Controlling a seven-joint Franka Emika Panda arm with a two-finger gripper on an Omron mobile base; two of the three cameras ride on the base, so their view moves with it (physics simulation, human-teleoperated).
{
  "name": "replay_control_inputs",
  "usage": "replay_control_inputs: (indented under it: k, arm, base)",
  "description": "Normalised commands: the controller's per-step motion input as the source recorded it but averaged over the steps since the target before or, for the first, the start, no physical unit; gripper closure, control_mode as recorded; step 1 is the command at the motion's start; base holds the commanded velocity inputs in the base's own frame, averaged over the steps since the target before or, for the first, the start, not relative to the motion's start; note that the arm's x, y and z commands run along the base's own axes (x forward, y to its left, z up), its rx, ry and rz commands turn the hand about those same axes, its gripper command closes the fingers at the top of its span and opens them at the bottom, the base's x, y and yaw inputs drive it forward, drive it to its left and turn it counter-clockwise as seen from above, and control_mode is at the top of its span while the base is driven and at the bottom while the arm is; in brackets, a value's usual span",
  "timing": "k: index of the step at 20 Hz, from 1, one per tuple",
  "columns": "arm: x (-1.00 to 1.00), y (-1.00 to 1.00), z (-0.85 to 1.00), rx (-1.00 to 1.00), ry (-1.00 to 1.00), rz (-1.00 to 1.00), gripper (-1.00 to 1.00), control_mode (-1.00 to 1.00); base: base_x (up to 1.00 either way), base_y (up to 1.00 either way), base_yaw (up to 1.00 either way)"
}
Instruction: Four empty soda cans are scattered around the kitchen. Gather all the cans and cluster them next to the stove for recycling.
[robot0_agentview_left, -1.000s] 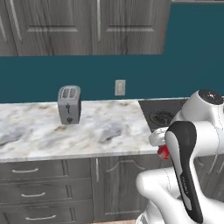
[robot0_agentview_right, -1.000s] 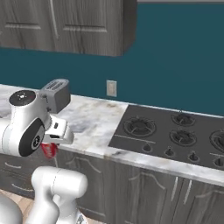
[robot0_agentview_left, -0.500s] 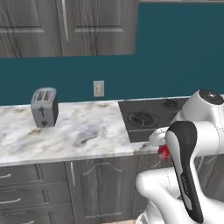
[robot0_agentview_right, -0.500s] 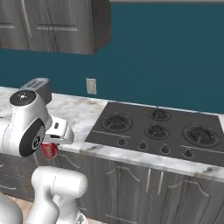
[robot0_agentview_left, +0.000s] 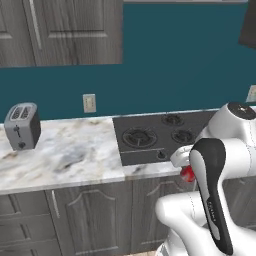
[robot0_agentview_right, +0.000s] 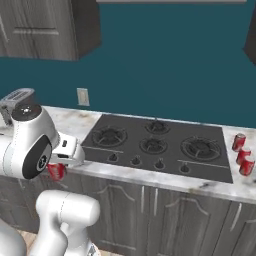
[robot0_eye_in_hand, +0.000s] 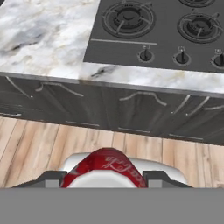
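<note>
My gripper (robot0_eye_in_hand: 105, 178) is shut on a red soda can (robot0_eye_in_hand: 105, 167), held low in front of the cabinet fronts, below the counter edge. The held can (robot0_agentview_right: 56, 171) hangs beside my arm's white elbow, left of the stove (robot0_agentview_right: 160, 145); from the other side this can (robot0_agentview_left: 187, 173) peeks out by the arm. The stove (robot0_agentview_left: 150, 136) is a dark cooktop with round burners and a row of knobs (robot0_eye_in_hand: 181, 57). Three more red soda cans (robot0_agentview_right: 243, 154) stand close together on the counter just right of the stove.
A grey toaster (robot0_agentview_left: 22, 126) stands on the marble counter (robot0_agentview_left: 65, 155) left of the stove, with a wall outlet (robot0_agentview_left: 89, 103) behind. Dark cabinet doors (robot0_eye_in_hand: 109, 109) run under the counter over a wooden floor (robot0_eye_in_hand: 39, 148). Upper cabinets (robot0_agentview_left: 60, 30) hang above.
The base has driven right, so the whole scene slid left: the toaster went toward the left edge, and the full stove and the cans beside it came into view. The gripper still holds its can.
</note>
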Motion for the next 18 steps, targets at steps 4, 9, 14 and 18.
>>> replay_control_inputs:
  k: [4, 9, 14, 18]
  arm:
    - [0.00, 0.00, 0.00, 0.00, 0.00, 0.00, 1.00, 1.00]
    - [0.00, 0.00, 0.00, 0.00, 0.00, 0.00, 1.00, 1.00]
    - [0.00, 0.00, 0.00, 0.00, 0.00, 0.00, 1.00, 1.00]
    - [0.00, 0.00, 0.00, 0.00, 0.00, 0.00, 1.00, 1.00]
  base:
    - [0.00, -0.50, -0.09]
    - [0.00, -0.51, -0.08]
    - [0.00, -0.53, -0.09]
    - [0.00, -0.54, -0.07]
